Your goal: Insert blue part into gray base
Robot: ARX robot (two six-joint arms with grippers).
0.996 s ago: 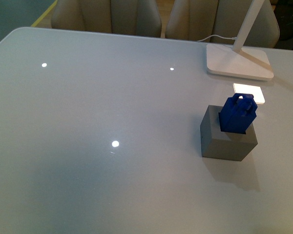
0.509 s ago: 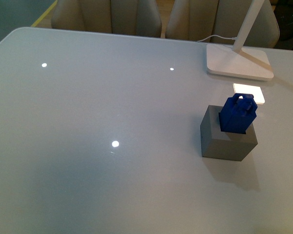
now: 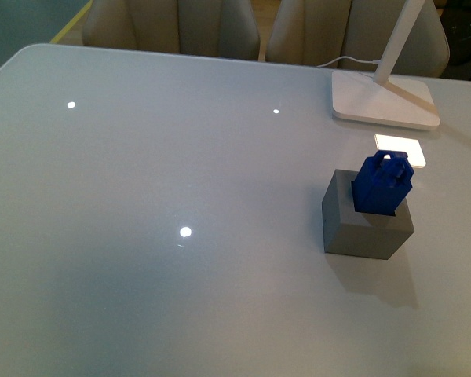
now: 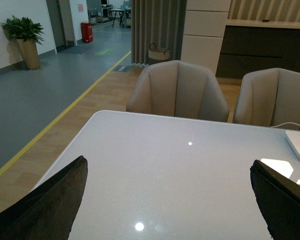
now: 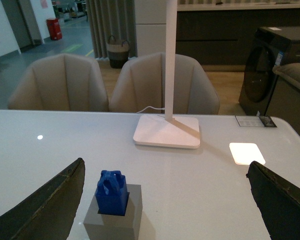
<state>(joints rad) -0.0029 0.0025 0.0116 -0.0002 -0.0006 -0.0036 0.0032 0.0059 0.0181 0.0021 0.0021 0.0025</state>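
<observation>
You have the blue part (image 3: 383,184) standing upright in the top recess of the gray base (image 3: 366,224), its loop handle pointing up, so the piece sits seated in the cube with its upper body still showing above the rim. The base rests on the white table (image 3: 180,173), toward the right side in the front view, just in front of a bright square reflection and near the flat foot of the white lamp (image 3: 385,98), which stands behind it at the far edge. From the right wrist view you see the same pair, the blue part (image 5: 111,192) sunk into the gray base (image 5: 115,215), with the lamp (image 5: 167,131) beyond it and beige chairs (image 5: 162,82) behind the table. Your right gripper (image 5: 165,200) hangs well above and apart from the cube, its dark fingers (image 5: 47,205) spread wide and holding nothing. Your left gripper (image 4: 175,200) is likewise spread wide over a bare part of the table, its fingers (image 4: 45,200) empty, far from the part and base.
</observation>
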